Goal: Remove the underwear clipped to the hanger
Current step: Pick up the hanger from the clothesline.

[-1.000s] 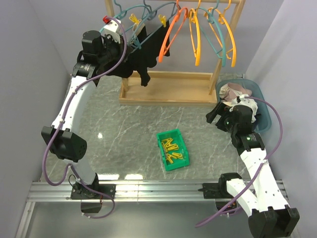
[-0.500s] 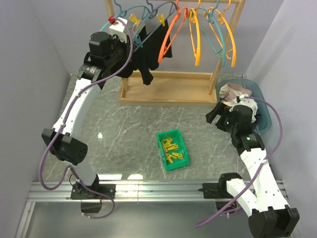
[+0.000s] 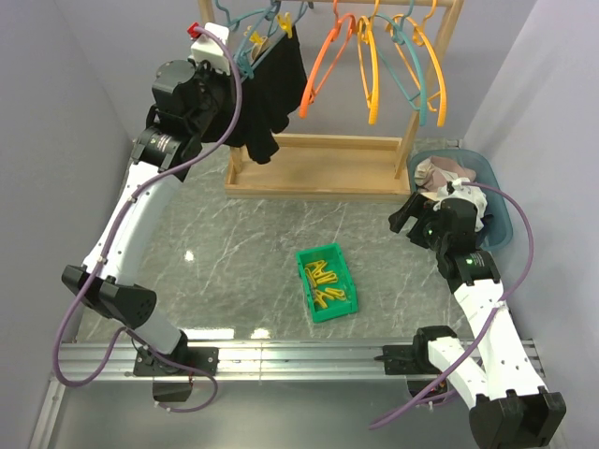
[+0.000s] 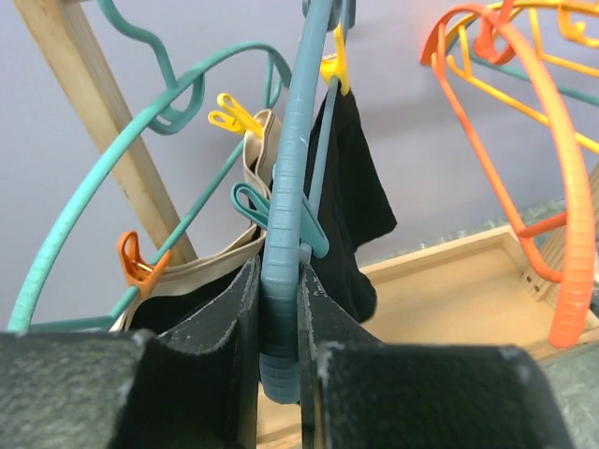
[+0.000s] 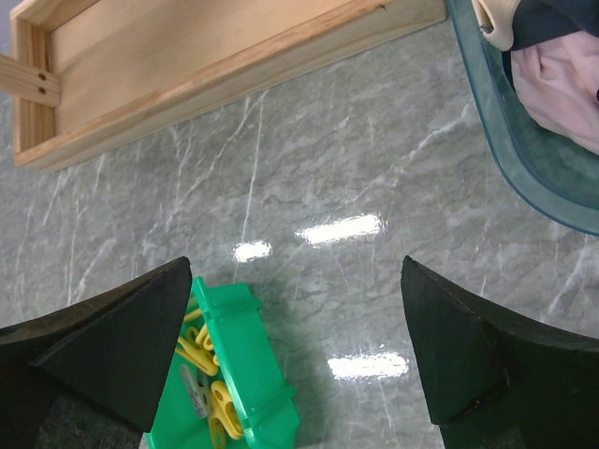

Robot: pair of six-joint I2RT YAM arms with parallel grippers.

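Note:
A black underwear [image 3: 273, 86] hangs from a light blue hanger [image 3: 251, 58] at the left end of the wooden rack [image 3: 318, 168]. My left gripper [image 3: 234, 77] is shut on that hanger. In the left wrist view the blue hanger [image 4: 285, 224] sits squeezed between my fingers [image 4: 225, 327], with my left gripper [image 4: 279, 313] low in the frame. The black underwear [image 4: 354, 196] hangs behind it, held by a yellow peg [image 4: 332, 67]. A beige-banded garment [image 4: 255, 154] hangs on a teal hanger [image 4: 112, 206] at the left. My right gripper [image 3: 404, 215] is open and empty over the table.
Orange, yellow and teal hangers [image 3: 374, 65] hang bare further right on the rack. A green bin [image 3: 326, 282] with yellow pegs stands mid-table and shows in the right wrist view [image 5: 248, 374]. A blue basin [image 3: 494, 201] with removed cloth stands at the right.
My left gripper has moved up and left with the blue hanger. The black underwear has swung left and now hangs straighter. The right arm has not moved.

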